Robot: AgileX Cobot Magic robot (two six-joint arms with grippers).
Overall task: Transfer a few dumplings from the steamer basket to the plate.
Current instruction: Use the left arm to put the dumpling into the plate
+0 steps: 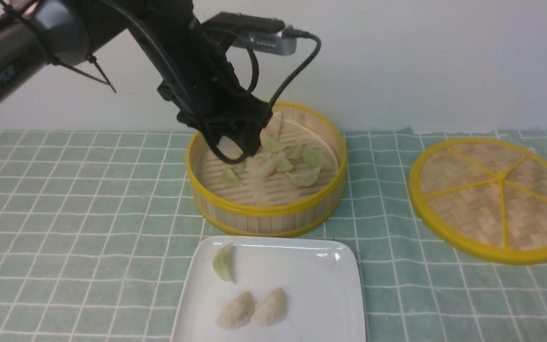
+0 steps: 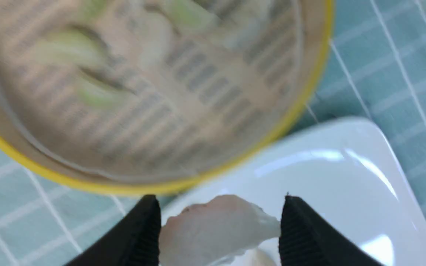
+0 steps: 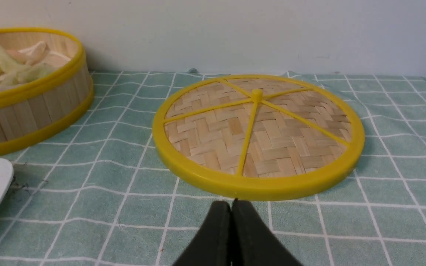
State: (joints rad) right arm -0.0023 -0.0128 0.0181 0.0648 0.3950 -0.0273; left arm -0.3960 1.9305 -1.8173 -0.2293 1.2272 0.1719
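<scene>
My left gripper (image 2: pixel 220 203) pinches a cream-white crescent dumpling (image 2: pixel 213 231) over the round yellow-rimmed bamboo steamer basket (image 1: pixel 264 209); right gripper (image 3: pixel 231 207) fully closed, empty.

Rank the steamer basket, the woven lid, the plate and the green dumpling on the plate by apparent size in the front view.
Unranked top group: plate, steamer basket and woven lid look much alike; the plate is nearest and, like the lid, cut by the frame edge.
Smallest: green dumpling.
</scene>
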